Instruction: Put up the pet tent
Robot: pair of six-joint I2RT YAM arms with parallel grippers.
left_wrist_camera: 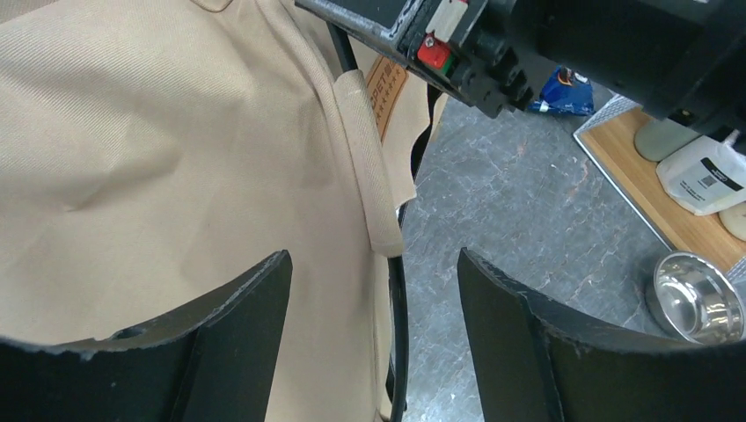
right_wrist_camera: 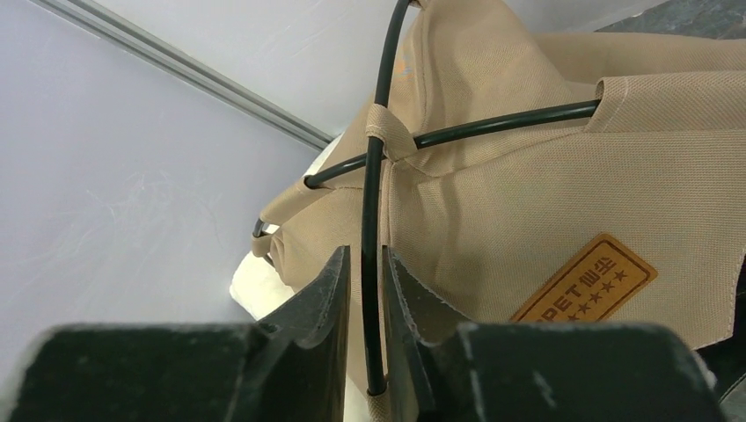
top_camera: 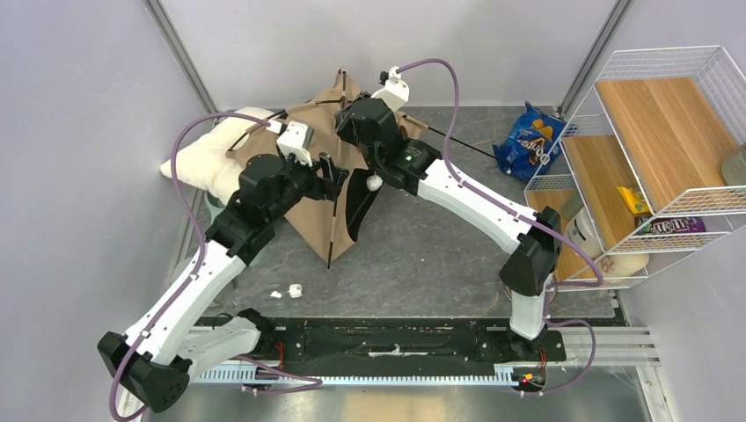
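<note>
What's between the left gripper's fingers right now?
Left wrist view: a black tent pole and its tan sleeve end, inside the open left gripper.

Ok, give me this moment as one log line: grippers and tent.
pet tent: partly raised | left gripper: open, astride tent's edge | right gripper: slightly open around black pole

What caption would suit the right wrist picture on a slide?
Right hand with its fingers either side of a thin black pole on the tan pet tent, near its brown label.
</note>
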